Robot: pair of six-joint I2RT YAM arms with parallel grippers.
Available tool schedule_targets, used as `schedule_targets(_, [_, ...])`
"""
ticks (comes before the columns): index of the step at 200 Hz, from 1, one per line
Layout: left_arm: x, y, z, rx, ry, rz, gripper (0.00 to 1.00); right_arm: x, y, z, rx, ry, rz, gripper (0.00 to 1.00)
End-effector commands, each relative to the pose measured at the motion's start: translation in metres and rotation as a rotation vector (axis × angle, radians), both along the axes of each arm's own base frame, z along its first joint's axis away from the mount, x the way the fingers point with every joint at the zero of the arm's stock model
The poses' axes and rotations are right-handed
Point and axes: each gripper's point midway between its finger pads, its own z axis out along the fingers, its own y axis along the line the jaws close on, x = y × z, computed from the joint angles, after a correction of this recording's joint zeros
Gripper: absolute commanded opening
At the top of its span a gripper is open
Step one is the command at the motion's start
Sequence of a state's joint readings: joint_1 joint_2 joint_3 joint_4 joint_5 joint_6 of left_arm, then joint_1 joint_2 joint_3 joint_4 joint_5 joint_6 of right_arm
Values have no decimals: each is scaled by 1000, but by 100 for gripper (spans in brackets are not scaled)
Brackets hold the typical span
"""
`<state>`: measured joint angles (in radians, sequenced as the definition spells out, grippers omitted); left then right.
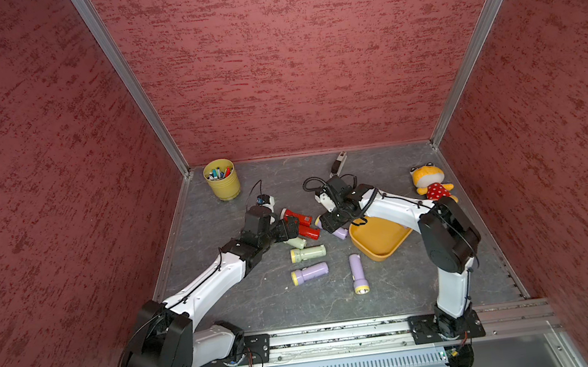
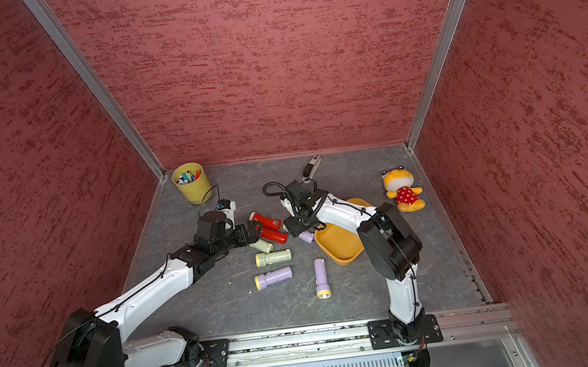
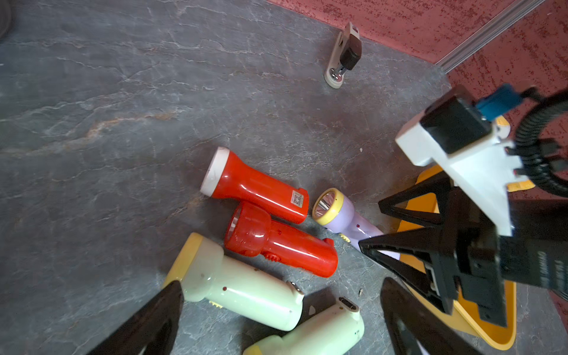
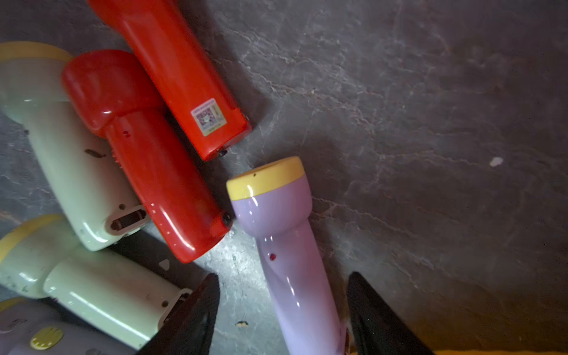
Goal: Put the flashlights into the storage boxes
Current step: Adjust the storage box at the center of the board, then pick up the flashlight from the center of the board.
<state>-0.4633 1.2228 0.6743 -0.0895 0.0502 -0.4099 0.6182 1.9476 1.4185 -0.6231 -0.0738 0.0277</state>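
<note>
Several flashlights lie on the grey table in both top views: two red ones (image 1: 298, 217) (image 1: 308, 231), two pale green (image 1: 308, 254) (image 1: 297, 244) and three lilac (image 1: 310, 273) (image 1: 357, 272). My left gripper (image 1: 292, 228) (image 3: 281, 284) hangs wide open over a pale green flashlight (image 3: 239, 285), holding nothing. My right gripper (image 1: 330, 225) (image 4: 282, 276) straddles a third lilac flashlight (image 4: 292, 246) that lies beside the orange-yellow storage box (image 1: 380, 242). One finger is close against it and the other stands apart. The right arm hides part of the box.
A yellow cup of pens (image 1: 222, 180) stands at the back left. A small grey-and-white stapler-like object (image 1: 339, 161) lies by the back wall. A plush toy (image 1: 431, 182) sits at the back right. Red walls close three sides.
</note>
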Motion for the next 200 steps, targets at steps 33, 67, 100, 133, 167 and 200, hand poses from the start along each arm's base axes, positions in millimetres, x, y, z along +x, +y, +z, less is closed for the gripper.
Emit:
schedule_targets(33, [-10,15,-4,-9,1,36,99,12,-6,-19,-113,-2,41,65])
schedule_targets(67, [-10,18,-5,-1,4,43,99,13,-5,-29,-131,14,52,61])
schedule_targets(100, [-10,19,-7,6,10,45,99,14,-6,-35,-145,26,57,54])
schedule_targets(133, [-8,19,-7,11,4,45,99,14,-6,-38,-154,25,72,52])
schedule_targets(167, [-5,16,0,4,-5,35,99,17,-7,-32,-157,-7,79,44])
schedule_targets(200, [-2,7,9,6,-25,8,99,24,-1,-7,-101,-75,77,41])
